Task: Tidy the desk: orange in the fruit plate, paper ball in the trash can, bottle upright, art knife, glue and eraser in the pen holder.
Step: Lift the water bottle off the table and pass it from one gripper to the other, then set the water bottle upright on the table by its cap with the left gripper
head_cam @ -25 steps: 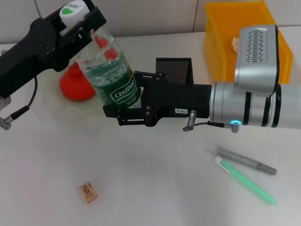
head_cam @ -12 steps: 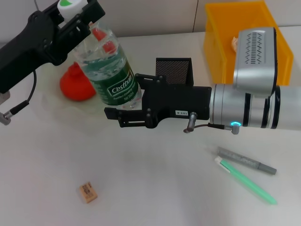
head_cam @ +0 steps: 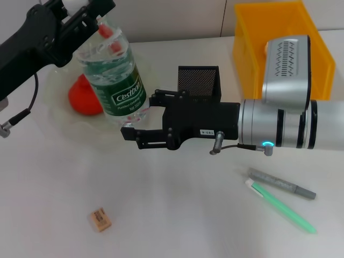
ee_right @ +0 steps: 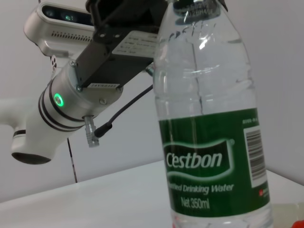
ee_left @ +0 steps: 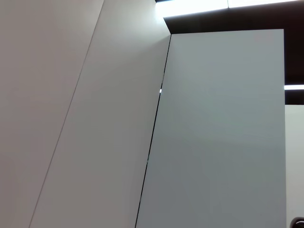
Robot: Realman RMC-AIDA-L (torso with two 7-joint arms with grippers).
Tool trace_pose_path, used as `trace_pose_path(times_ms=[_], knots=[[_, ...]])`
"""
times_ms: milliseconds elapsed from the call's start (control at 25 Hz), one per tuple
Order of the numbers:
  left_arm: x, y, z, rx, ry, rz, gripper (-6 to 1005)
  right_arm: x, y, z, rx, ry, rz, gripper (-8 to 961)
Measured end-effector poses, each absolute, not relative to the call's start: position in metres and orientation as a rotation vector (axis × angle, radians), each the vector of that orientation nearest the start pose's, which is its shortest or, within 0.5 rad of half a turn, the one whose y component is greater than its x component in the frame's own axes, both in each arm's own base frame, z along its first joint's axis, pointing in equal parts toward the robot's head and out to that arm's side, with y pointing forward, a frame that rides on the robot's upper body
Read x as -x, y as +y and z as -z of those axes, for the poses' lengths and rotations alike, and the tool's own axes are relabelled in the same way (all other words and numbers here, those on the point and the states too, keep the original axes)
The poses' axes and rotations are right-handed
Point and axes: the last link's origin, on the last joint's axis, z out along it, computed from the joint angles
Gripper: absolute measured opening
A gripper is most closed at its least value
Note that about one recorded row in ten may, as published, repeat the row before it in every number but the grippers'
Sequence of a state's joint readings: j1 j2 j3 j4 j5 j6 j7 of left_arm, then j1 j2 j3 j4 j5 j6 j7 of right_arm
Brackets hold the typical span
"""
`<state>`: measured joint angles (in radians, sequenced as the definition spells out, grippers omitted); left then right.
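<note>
Left end effector point(head_cam: 80, 13): at upper left, pinching the cap end of the bottle point(head_cam: 114, 86).
Orange point(head_cam: 85, 99): on the fruit plate point(head_cam: 56, 115), just behind and left of the bottle.
Bottle: nearly upright, slightly tilted, base hanging above the desk point(head_cam: 177, 209).
Eraser point(head_cam: 100, 220): on the desk at near left, apart from everything.
Right end effector point(head_cam: 134, 126): fingers spread, either side of the bottle's base.
Pen holder point(head_cam: 198, 80): upright behind the right end effector.
Two pens point(head_cam: 280, 192): lying at near right.
Trash can point(head_cam: 277, 40): far right.
</note>
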<state>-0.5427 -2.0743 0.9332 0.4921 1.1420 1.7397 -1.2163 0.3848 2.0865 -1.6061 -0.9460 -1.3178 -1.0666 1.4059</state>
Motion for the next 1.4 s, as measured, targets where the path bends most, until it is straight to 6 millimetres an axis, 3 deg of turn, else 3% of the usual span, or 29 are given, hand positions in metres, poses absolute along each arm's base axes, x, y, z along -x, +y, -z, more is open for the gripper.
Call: trace_pose_path(times_ms=[600, 960, 1400], knots=[[0.186, 0.337, -0.035, 2.319, -0.314, 1.628, 459, -0.174, 0.328, 0.070, 2.727, 0.409, -0.805, 774], [0.189, 0.337, -0.036, 2.302, -0.290, 1.601, 461, -0.187, 0.325, 0.066, 2.696, 0.427, -0.794, 775], [0.205, 0.333, -0.041, 2.272, -0.270, 1.510, 464, -0.201, 0.318, 0.036, 2.627, 0.415, -0.886, 775]])
